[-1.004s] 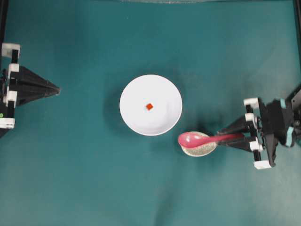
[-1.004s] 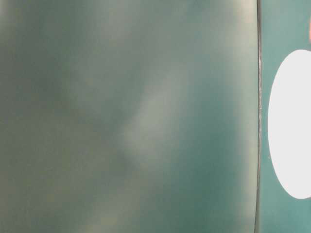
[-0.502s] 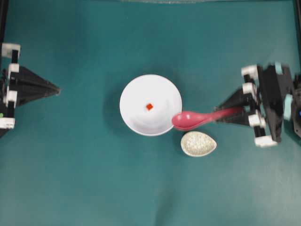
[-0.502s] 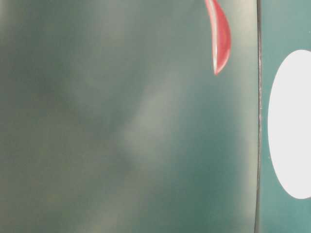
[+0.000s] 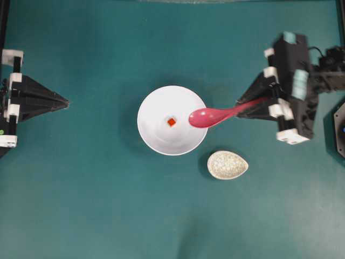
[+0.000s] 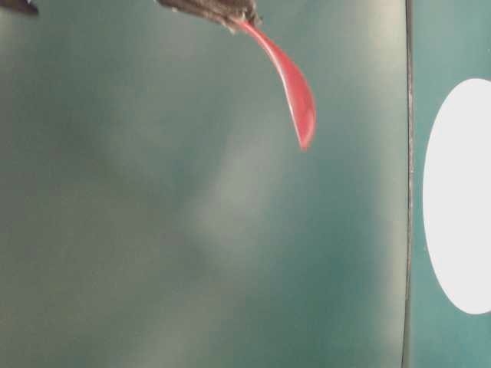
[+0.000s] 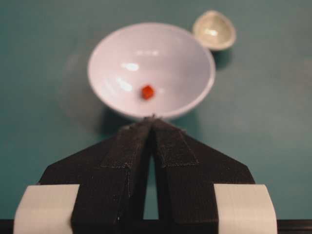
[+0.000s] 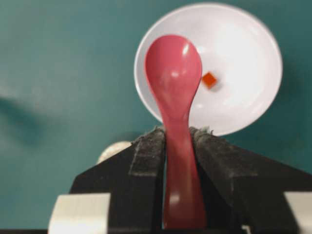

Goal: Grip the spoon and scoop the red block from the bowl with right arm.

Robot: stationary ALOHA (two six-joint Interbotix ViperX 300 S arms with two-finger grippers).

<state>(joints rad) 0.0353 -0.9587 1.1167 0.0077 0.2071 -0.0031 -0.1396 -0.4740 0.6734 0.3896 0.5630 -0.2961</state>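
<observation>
Scooping well means dipping the spoon (image 5: 207,116), clamped by its handle in the right end effector (image 5: 259,102), seemingly above the bowl (image 5: 156,141), under the block (image 5: 171,122).

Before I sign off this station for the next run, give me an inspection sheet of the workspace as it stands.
Surface: teal mat, no spills seen.
Job's things: white bowl mid-table, red block inside; pink spoon held in the air, scoop over the bowl's right rim.
Clutter: speckled spoon rest, empty, right of and below the bowl in the overhead view.
Grippers: right gripper jaws clamped on the spoon handle; left gripper jaws shut, parked at the left edge.
Cables: black cable behind the right arm.
Surroundings: nothing seen.
</observation>
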